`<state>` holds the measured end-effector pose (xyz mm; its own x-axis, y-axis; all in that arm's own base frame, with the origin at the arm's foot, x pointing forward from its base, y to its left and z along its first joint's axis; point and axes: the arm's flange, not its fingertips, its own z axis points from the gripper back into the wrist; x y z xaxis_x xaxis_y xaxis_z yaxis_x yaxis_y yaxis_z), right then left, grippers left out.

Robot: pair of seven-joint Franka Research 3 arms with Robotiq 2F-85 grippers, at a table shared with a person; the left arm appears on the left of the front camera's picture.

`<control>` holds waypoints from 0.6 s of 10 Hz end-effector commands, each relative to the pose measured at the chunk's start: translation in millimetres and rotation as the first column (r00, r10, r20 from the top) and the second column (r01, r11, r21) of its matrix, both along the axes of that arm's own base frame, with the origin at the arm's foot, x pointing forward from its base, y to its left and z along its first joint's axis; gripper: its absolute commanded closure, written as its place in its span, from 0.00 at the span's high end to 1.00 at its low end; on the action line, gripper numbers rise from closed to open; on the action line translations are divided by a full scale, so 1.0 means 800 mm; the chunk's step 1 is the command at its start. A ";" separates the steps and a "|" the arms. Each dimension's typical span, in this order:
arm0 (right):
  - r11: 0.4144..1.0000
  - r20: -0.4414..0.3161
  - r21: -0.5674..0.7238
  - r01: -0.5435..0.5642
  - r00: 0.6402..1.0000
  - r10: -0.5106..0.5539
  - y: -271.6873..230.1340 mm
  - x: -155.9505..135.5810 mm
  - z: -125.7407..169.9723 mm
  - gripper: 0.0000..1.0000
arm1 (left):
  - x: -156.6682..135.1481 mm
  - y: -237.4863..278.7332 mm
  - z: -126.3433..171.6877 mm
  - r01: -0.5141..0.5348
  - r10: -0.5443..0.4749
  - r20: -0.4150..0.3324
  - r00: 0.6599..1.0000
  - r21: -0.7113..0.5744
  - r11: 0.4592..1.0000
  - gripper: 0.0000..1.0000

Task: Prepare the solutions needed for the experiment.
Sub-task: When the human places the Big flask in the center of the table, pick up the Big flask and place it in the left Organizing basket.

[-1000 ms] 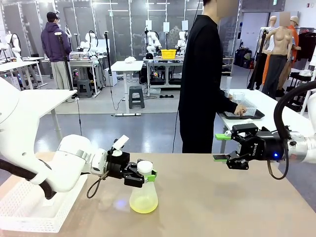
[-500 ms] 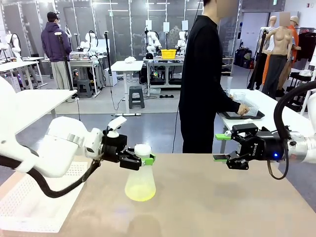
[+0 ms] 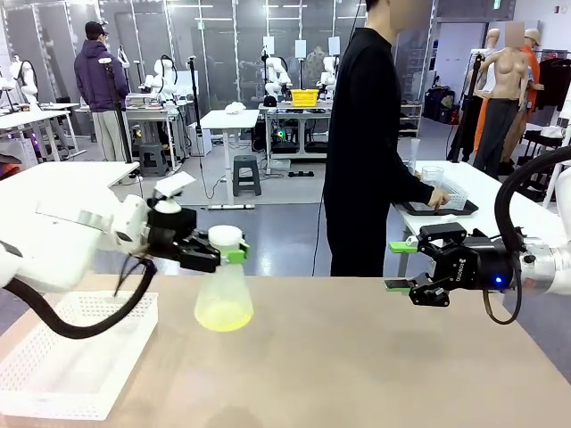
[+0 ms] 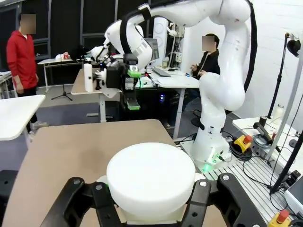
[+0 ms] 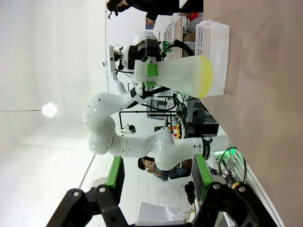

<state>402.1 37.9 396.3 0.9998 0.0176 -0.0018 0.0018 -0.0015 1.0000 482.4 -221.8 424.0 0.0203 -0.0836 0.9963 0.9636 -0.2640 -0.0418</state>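
Note:
A frosted white conical flask point(image 3: 223, 290) with a white round cap point(image 3: 225, 235) hangs in the air above the left part of the table. My left gripper point(image 3: 223, 256) is shut on its neck just under the cap. The solutions point(image 3: 223, 316) show as a shallow yellow-green layer in the flask's base. In the left wrist view the cap point(image 4: 150, 177) sits between my left gripper's fingers point(image 4: 94, 201). The right wrist view shows the flask point(image 5: 180, 75) sideways with its solutions point(image 5: 206, 75). My right gripper point(image 3: 401, 266) hovers open over the table's right side, with nothing in it.
A white mesh basket point(image 3: 53, 406) lies on the table's left edge, below and left of the flask. A person in black stands beyond the far edge, one hand point(image 3: 436, 200) on a tray on a side table. The brown tabletop point(image 3: 375, 366) lies between the two arms.
My left arm has lifted the flask off the table and carried it up and to the left, towards the basket. The right arm has stayed still.

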 end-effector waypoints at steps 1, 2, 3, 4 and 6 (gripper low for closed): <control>1.000 0.010 0.002 -0.003 1.000 0.003 0.000 -0.001 -0.001 0.73 | -0.002 0.052 0.027 -0.040 0.040 -0.002 0.999 -0.019 0.999 0.02; 1.000 0.010 0.002 -0.003 1.000 0.003 0.000 -0.001 -0.001 0.73 | -0.002 0.085 0.039 -0.075 0.075 0.007 0.997 -0.033 0.997 0.02; 1.000 0.010 0.002 -0.003 1.000 0.003 0.000 -0.001 -0.001 0.73 | -0.003 0.121 0.049 -0.117 0.117 0.012 0.993 -0.034 0.993 0.02; 1.000 0.010 0.002 -0.003 1.000 0.003 0.000 -0.001 -0.001 0.73 | -0.005 0.162 0.058 -0.172 0.172 0.003 0.985 -0.029 0.985 0.02; 1.000 0.010 0.002 -0.003 1.000 0.003 0.000 -0.001 -0.001 0.73 | -0.010 0.233 0.062 -0.264 0.266 0.017 0.964 -0.057 0.963 0.02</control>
